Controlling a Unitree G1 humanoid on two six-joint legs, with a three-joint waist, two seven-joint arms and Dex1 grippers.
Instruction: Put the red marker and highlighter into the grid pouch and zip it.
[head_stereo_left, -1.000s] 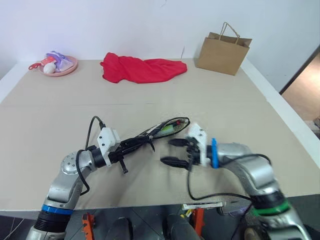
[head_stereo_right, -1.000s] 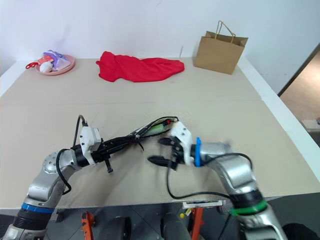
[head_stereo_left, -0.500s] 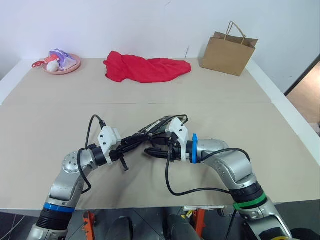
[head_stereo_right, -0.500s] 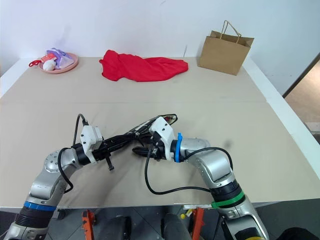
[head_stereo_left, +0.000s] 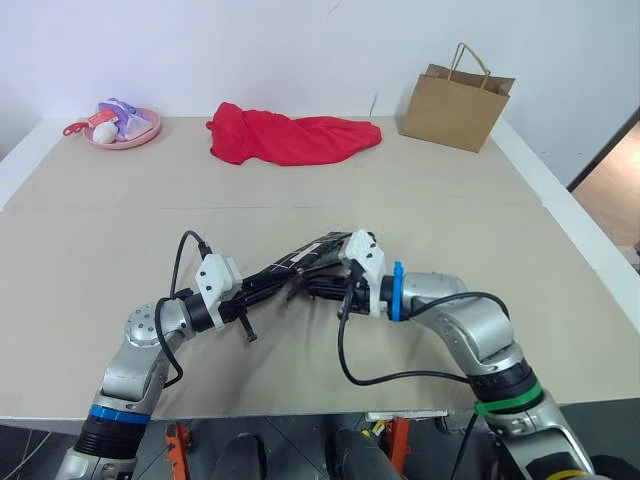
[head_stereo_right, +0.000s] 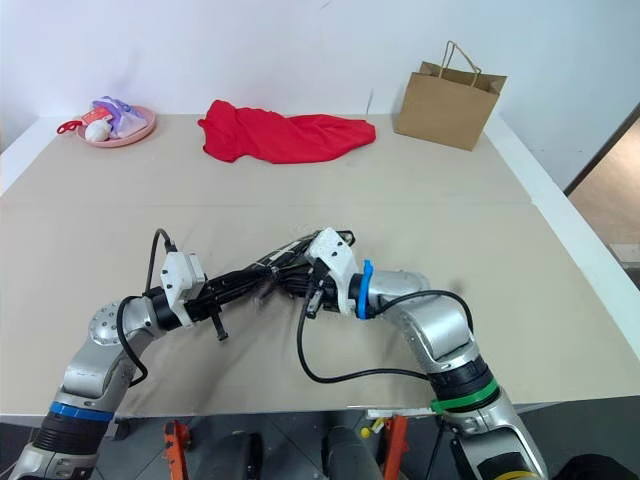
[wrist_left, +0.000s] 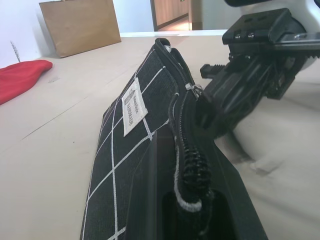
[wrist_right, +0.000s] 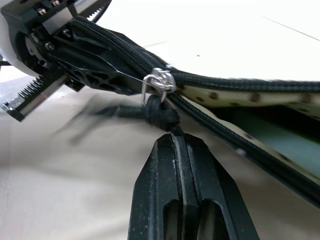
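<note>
While the left gripper (head_stereo_left: 262, 292) is clamping one end of the grid pouch (wrist_left: 131, 150) w/ fingers pressed tight on its zipper edge, the pouch is hanging just above the tan table (head_stereo_left: 450, 190), near the front edge, btwn both arms. The right gripper (wrist_right: 176, 141) is pinching the black zipper pull cord (wrist_right: 161, 116) w/ fingers pressed together, right below the silver slider (wrist_right: 159, 81). The zipper is gaping open past the slider, pale green showing inside. A red cloth (head_stereo_left: 290, 138), paper bag (head_stereo_left: 456, 97) & pink plate (head_stereo_left: 153, 131) are sitting well apart at the far side.
</note>
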